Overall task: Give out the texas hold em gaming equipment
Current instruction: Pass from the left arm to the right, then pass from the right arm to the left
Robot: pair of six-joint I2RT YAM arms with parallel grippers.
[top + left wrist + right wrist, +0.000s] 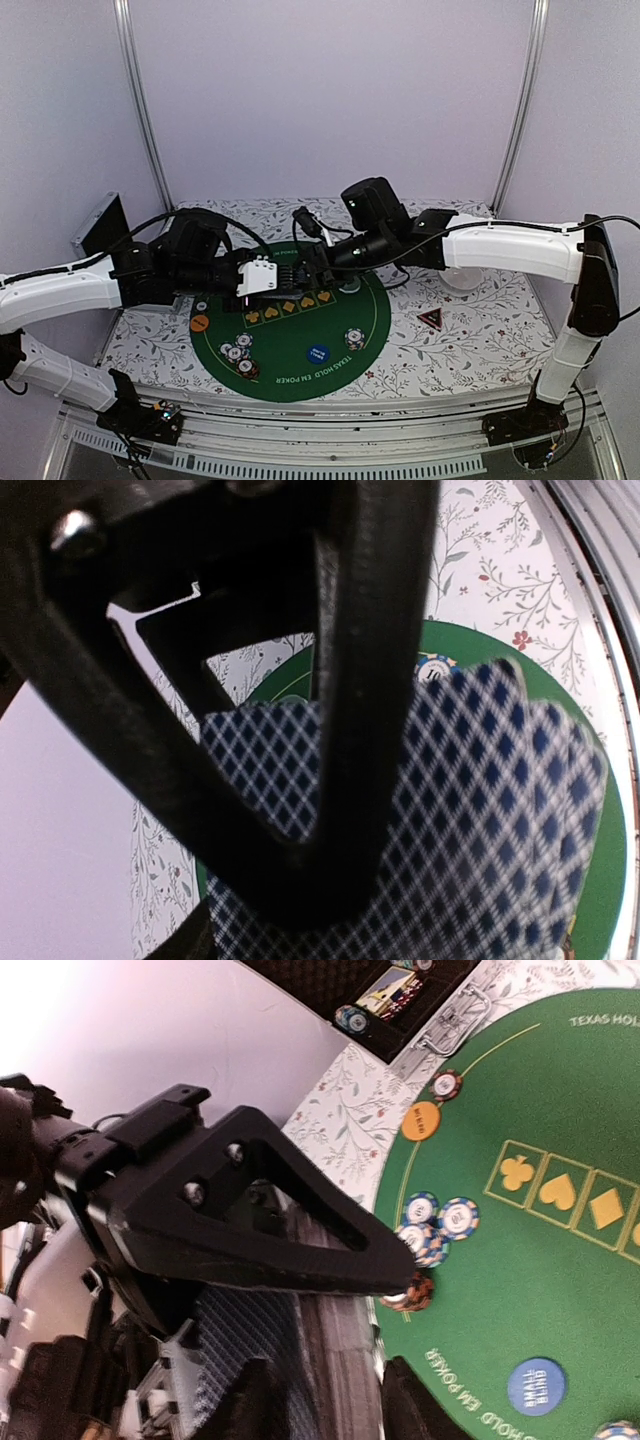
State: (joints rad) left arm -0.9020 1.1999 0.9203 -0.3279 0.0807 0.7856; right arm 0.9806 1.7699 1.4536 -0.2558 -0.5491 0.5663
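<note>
**Two hands meet over the poker mat, cards in the left one**

Both arms reach in over the far part of the round green mat (300, 375), which lies on the flower-patterned table (470, 340). The left hand (285, 275) comes in from the left and the right hand (318, 268) from the right, and their tips are just beside each other.

The left hand is clamped on a fanned bunch of playing cards (480, 810) with blue diamond-patterned backs. In the left wrist view, one black finger (350, 680) lies across them. The right wrist view shows the same cards (245, 1330) under that triangular finger. The right hand's own two fingertips (262, 1400) show at the bottom edge of that view and stand apart with nothing between them.

A cluster of striped poker chips (238, 352) sits on the near left of the mat. A small pile of chips lies well apart from it to the right. The blue button (318, 353) marked "small blind" lies between them near the printed rim. The orange button (199, 323) sits on the mat's left edge, with another chip (446, 1084) near it.

Off the mat to the right, the red-black triangle marker (431, 319) lies flat on the table. A white bowl (462, 280) shows partly behind the right arm. An open black case (330, 990) holding more chips and cards is seen in the right wrist view.
</note>
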